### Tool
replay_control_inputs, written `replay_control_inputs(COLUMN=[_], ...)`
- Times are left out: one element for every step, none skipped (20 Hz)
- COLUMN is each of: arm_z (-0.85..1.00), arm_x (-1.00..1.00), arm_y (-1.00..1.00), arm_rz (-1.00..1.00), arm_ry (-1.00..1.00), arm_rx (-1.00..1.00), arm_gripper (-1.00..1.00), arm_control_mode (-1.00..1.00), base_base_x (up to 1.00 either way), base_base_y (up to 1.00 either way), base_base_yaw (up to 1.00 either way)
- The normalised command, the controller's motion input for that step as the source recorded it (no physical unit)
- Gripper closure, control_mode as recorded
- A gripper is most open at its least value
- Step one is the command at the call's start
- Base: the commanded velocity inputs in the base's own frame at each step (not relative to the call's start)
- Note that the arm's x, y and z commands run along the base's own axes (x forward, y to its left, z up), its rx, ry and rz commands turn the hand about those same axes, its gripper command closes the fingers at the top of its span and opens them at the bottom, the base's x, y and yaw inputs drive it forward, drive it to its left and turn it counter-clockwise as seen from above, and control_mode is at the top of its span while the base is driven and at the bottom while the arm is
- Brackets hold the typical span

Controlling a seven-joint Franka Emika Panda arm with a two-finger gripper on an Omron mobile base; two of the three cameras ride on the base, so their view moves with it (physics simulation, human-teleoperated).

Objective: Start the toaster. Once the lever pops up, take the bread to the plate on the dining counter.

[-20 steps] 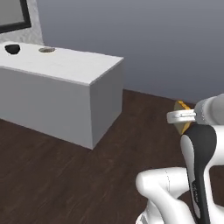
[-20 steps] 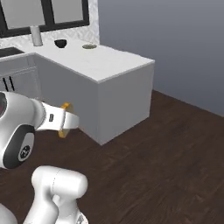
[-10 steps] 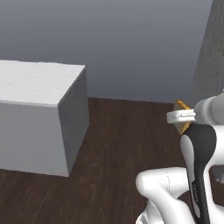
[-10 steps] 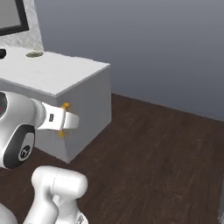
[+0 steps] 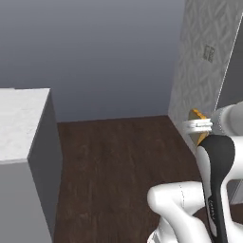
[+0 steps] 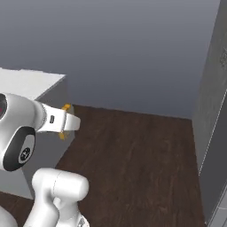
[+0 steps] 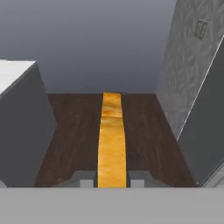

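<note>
**Golden slice pinched edge-on in transit**

Golden-orange crust is what I see first: the bread (image 7: 111, 140) stands on edge between my gripper (image 7: 112, 178) fingers, running straight away from the hand camera like a narrow strip. The jaws are clamped on the bread across its middle, one pad on each flat face. From the left base camera the slice (image 5: 198, 115) pokes out just past the white hand, above dark wood floor; from the right base camera it (image 6: 64, 108) shows as a small orange corner at the wrist.

I judge the slice light and fairly stiff if toasted, but crumbly: squeeze harder and it may crack, loosen and it could slip out. Holding it across the faces at the middle seems sound, provided I swing gently, since the ends are unsupported.

A white marble counter (image 5: 19, 123) with plain sides sits at my left; I cannot tell whether it is the dining counter. I can read no brands, labels or writing anywhere.
</note>
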Motion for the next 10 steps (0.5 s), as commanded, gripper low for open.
replay_control_inputs(arm_z=[0.00,0.00,0.00,0.00,0.00,0.00,0.00,0.00,0.00,0.00], arm_x=[0.00,0.00,0.00,0.00,0.00,0.00,0.00,0.00,0.00,0.00], arm_y=[0.00,0.00,0.00,0.00,0.00,0.00,0.00,0.00,0.00,0.00], arm_rz=[0.00,0.00,0.00,0.00,0.00,0.00,0.00,0.00,0.00,0.00], arm_ry=[0.00,0.00,0.00,0.00,0.00,0.00,0.00,0.00,0.00,0.00], arm_rx=[0.00,0.00,0.00,0.00,0.00,0.00,0.00,0.00,0.00,0.00], arm_gripper=[1.00,1.00,1.00,1.00,1.00,1.00,1.00,1.00,1.00,1.00], arm_control_mode=[1.00,1.00,1.00,1.00,1.00,1.00,1.00,1.00,1.00,1.00], base_base_x=[1.00,1.00,1.00,1.00,1.00,1.00,1.00,1.00,1.00,1.00], base_base_y=[0.36,0.29,0.16,0.00,0.00,0.00,0.00,0.00,0.00,0.00], base_base_yaw=[-0.46,-0.39,-0.34,-0.27,-0.22,-0.19,-0.16,-0.09,-0.07,-0.06])
